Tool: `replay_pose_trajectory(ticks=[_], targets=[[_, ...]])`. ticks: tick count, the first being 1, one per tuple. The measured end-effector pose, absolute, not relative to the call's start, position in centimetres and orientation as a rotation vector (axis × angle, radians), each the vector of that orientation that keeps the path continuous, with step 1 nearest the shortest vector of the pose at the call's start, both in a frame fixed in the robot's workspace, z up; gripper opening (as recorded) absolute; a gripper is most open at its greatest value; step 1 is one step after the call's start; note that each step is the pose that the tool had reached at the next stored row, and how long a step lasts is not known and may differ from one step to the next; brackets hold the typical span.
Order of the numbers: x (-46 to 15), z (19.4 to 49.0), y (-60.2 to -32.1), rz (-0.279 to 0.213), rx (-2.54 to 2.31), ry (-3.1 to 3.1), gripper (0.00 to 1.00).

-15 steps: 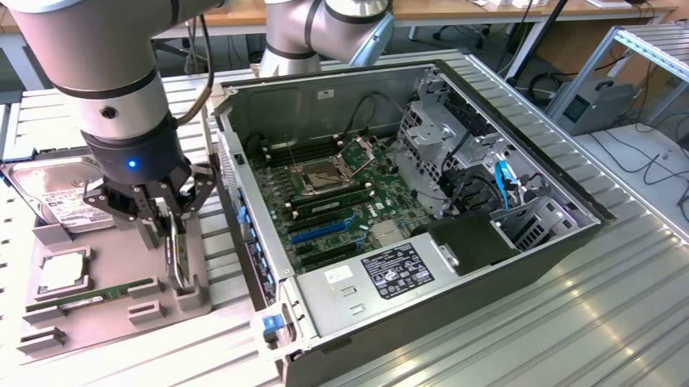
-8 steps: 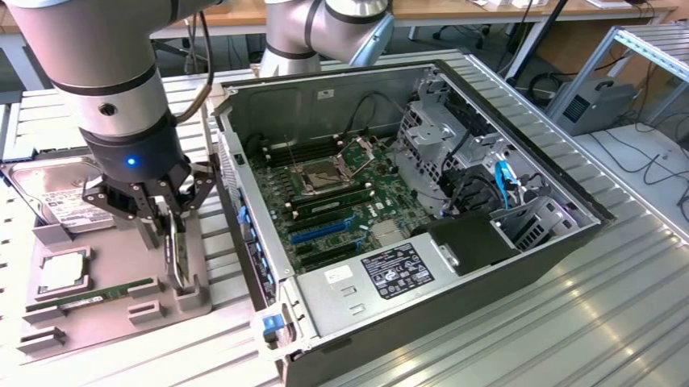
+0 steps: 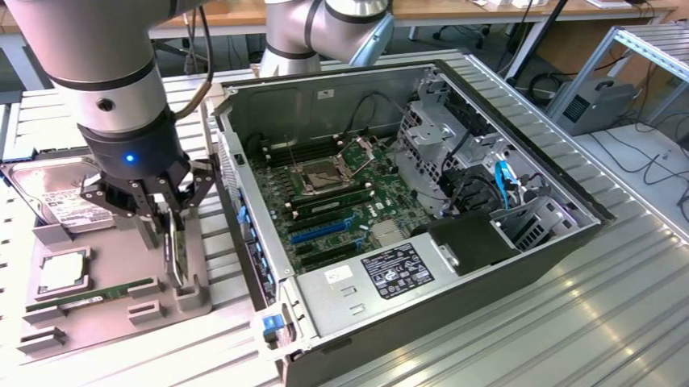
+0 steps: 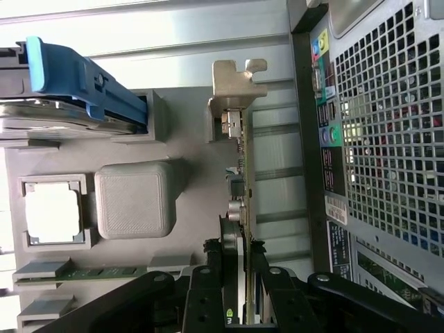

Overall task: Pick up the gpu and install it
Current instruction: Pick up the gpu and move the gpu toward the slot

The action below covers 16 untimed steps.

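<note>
The black gripper (image 4: 241, 253), lower left in the exterior view, seems to pinch the thin gpu card (image 4: 236, 87); best to hold it straight up.

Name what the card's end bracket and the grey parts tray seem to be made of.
Bracket: likely bare metal, pale with a dull sheen and crisp bent edges. Tray: probably matte plastic, uniform grey with soft rounded corners, possibly printed.

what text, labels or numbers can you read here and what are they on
Nothing reads clearly enough to quote.
Black label on the power supply: white print, too small to read.
White label on the hard drive: blurred.
Stickers on the case rear panel: too small to read.
</note>
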<state>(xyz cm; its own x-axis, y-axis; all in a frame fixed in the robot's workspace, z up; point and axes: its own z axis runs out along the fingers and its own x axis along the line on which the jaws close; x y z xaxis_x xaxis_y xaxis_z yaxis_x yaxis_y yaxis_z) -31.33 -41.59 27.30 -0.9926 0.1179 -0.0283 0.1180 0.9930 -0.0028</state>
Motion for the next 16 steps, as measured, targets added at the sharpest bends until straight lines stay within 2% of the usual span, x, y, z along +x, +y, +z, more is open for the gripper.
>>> replay_pose_trajectory(ticks=[16], targets=[[-31.33,28.26,-41.59,-0.007,0.184,3.108,0.27]])
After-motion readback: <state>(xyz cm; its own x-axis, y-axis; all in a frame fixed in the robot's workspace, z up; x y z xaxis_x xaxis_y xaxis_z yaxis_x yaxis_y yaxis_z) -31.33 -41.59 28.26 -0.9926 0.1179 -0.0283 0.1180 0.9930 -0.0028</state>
